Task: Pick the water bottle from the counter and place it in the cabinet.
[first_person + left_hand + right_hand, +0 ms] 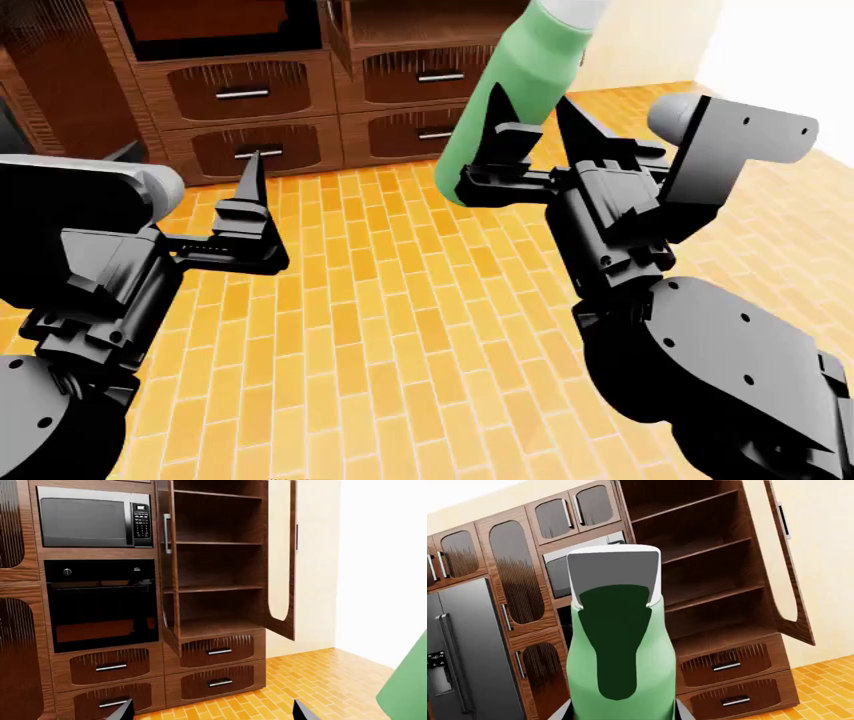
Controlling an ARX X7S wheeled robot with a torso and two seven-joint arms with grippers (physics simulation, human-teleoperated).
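The green water bottle (514, 90) with its white cap (571, 10) is held upright above the floor, and my right gripper (534, 112) is shut on its lower body. In the right wrist view the water bottle (620, 645) fills the middle, with the right gripper (622, 713) clamping both its sides. The bottle's edge (408, 685) also shows in the left wrist view. The cabinet (217, 587) stands ahead with both doors swung open and bare shelves (714, 580). My left gripper (212, 712) is open and holds nothing; it hangs low at my left (251, 180). The counter is out of view.
A microwave (93, 522) and a black oven (100, 605) sit in the wood wall left of the cabinet, with a steel fridge (460, 655) further left. Drawers with silver handles (414, 75) lie below. The floor is orange brick (400, 330); a cream wall (313, 580) stands to the right.
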